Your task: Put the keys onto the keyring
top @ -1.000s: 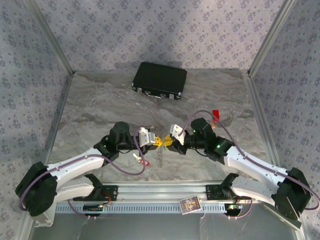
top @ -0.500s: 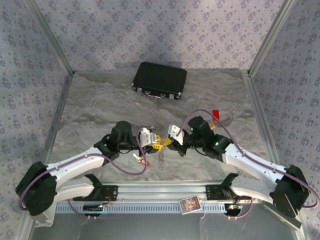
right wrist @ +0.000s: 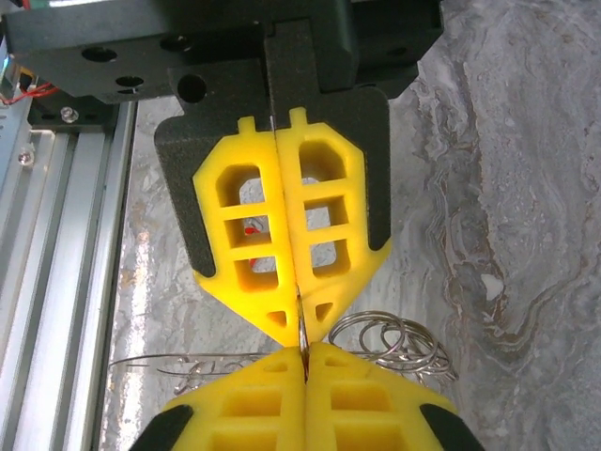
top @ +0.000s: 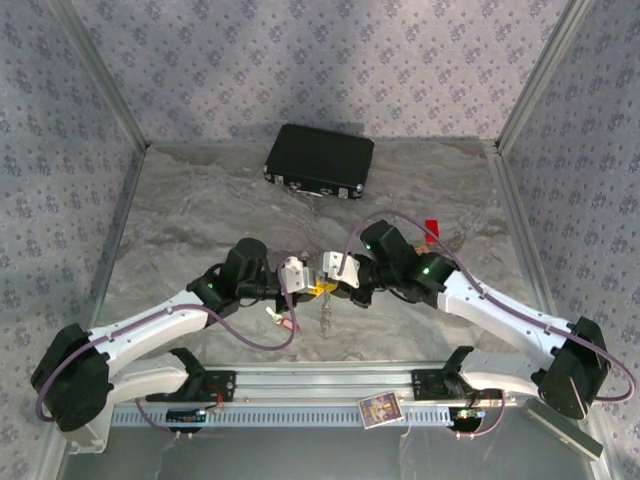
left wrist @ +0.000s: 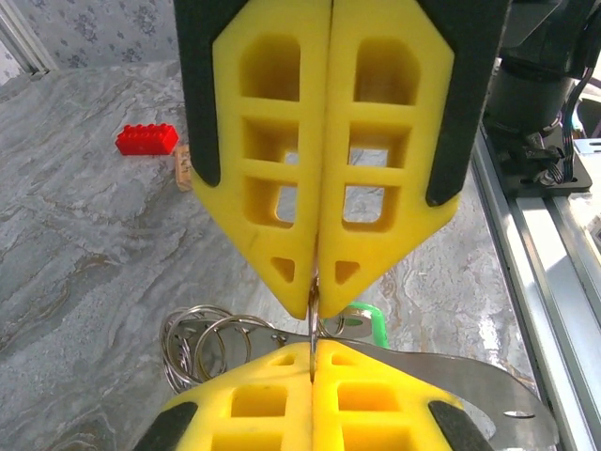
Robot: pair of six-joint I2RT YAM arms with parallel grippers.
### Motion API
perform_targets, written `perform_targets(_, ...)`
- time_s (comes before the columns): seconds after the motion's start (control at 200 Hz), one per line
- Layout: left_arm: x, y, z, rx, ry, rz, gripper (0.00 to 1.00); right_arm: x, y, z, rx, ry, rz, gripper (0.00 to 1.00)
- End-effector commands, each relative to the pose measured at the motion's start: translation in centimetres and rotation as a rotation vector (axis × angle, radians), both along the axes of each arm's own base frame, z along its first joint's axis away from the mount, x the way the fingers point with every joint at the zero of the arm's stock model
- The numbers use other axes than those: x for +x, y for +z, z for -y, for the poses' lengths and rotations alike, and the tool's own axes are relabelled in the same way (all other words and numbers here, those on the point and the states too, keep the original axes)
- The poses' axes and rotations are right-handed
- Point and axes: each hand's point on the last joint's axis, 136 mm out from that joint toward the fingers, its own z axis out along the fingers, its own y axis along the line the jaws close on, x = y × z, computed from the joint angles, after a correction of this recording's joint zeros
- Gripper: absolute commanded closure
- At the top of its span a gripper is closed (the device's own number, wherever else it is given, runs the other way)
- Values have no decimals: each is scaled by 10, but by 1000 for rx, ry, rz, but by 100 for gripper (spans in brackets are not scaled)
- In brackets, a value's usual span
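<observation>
At centre of worktop [top: 200,200], left tool [left wrist: 315,355] and right tool [right wrist: 305,355] tip to tip, both clenched on thin wire of keyring [left wrist: 313,319], green-tagged key [left wrist: 364,324] just beside tips, small rings [left wrist: 202,343] alongside, red-tagged key [top: 281,317] on worktop near-left.

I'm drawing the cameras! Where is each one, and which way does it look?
Top external: above and behind, looking down at the table; left arm and right arm show.
Left wrist: on the left arm, facing the right gripper and red block; left gripper at bottom.
Right wrist: on the right arm, facing the left gripper; own yellow fingers at bottom.
Shared: wrist views both show grippers tip to tip.
</observation>
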Motion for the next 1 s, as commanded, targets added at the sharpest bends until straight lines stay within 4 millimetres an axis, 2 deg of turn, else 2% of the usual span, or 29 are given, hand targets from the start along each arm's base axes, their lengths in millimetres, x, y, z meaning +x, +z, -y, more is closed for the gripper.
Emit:
perform_targets(0.0, -2, 16, 4, -46, -15, 26, 100, -2, 17, -1, 93, 6, 2, 72)
perform_targets(0.07, -3, 18, 4, -80, -15, 20, 100, 1, 22, 0, 184, -26, -20, 67)
perform_targets(0.18, -5, 21, 5, -122, -19, 17, 100, 4, 23, 3, 255, -70, -49, 67)
perform_targets(0.47, -8, 22, 9, -175, -37, 13, 100, 5, 8, -1, 256, -74, -88, 71)
perform_targets(0.7, -8, 23, 9, -180, -37, 17, 100, 4, 2, -3, 243, -64, -110, 80)
perform_targets(0.869, -7, 23, 9, -177, -33, 20, 100, 3, 3, -3, 240, -55, -120, 100)
perform_targets(0.894, -5, 24, 8, -174, -26, 23, 96, 2, 4, -3, 238, -54, -117, 100)
perform_targets(0.954, -2, 22, 7, -156, -4, 20, 79, 2, 6, -2, 226, -49, -111, 100)
perform_targets(0.994, -1, 19, 6, -131, 3, 22, 74, 2, 6, 0, 209, -48, -101, 100)
